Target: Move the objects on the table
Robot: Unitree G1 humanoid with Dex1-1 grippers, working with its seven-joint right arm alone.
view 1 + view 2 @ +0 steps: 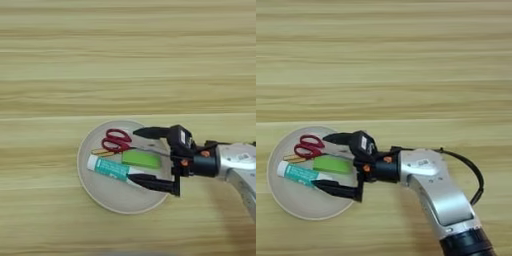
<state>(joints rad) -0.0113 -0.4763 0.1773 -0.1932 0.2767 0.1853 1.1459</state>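
Note:
All the objects lie on a round beige plate [114, 198] on the table [125, 60]. The red-handled scissors [116, 140] are at its far side. The amber handle of the screwdriver [100, 151] pokes out just below them. Nearer me, the white glue stick with a teal label [109, 168] lies slanted. A flat green block [141, 158] sits between scissors and glue stick. My right gripper [134, 155] reaches in from the right over the plate and is open. One finger is by the scissors, the other by the glue stick's end, and the green block is between them.
The silver forearm [431, 185] with a black cable [473, 172] crosses the table's lower right. Bare wood stretches along the whole far half of the table and to the left of the plate.

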